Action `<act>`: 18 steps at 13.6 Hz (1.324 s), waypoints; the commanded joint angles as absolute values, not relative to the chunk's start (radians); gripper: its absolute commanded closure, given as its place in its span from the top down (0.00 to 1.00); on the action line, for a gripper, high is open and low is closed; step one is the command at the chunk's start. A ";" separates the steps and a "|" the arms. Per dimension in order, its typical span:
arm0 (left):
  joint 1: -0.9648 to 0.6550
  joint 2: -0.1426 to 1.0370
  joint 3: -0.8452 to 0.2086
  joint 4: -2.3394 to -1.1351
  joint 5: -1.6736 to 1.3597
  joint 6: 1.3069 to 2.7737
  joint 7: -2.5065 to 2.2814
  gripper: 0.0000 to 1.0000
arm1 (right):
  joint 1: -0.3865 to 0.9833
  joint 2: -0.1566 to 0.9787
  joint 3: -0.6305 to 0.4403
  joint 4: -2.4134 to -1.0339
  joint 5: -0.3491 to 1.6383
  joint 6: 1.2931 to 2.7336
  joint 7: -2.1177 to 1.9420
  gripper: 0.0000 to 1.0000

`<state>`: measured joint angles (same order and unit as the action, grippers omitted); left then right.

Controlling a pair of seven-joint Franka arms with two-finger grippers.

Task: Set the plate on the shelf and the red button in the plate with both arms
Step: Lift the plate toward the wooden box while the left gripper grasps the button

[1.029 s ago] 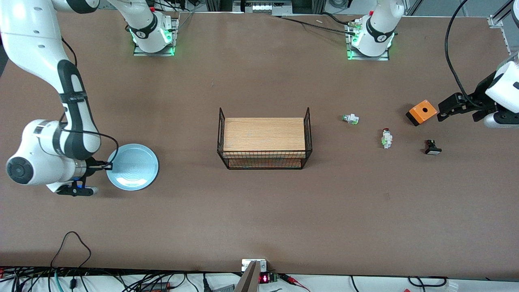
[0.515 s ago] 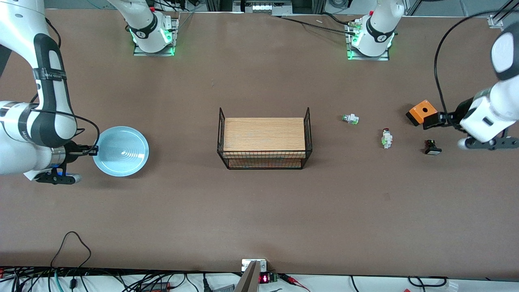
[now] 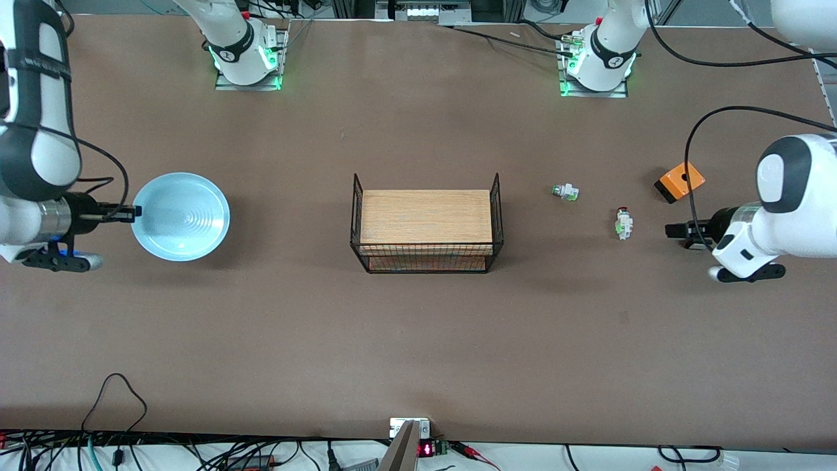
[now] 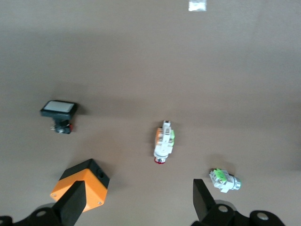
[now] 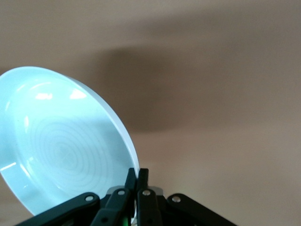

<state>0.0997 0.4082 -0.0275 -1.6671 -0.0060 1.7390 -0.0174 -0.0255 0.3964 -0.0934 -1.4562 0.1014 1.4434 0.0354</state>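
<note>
Presently right hand is clamped on the plate rim, apparently lifted above the table. Left hand, fingers apart, hovers near the red button.

We see even, bright overhead light on the brown table, with only soft shadows: a faint one lies just nearer the front camera than the wire basket, another under the plate. In the right wrist view the plate carries small white glints near its rim and casts a broad dark shadow on the table beside it. The left wrist view is dimmer and slightly soft.
</note>
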 commanded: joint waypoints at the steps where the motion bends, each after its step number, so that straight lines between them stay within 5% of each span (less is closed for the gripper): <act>1: 0.074 0.396 -0.026 -1.760 -0.018 1.845 -0.023 1.00 | -0.017 0.365 -0.075 -1.344 0.162 1.295 0.186 0.00; 4: 0.072 0.342 -0.029 -2.001 -0.018 2.107 -0.021 1.00 | 0.112 0.357 -0.072 -1.295 0.201 1.236 0.444 0.00; 8: 0.071 0.356 -0.048 -2.110 -0.018 2.225 -0.023 1.00 | 0.294 0.351 -0.072 -1.293 0.199 1.250 0.685 0.00; 18: 0.080 0.451 -0.055 -2.163 -0.018 2.342 -0.003 1.00 | 0.558 0.353 -0.075 -1.295 0.229 1.367 1.064 0.00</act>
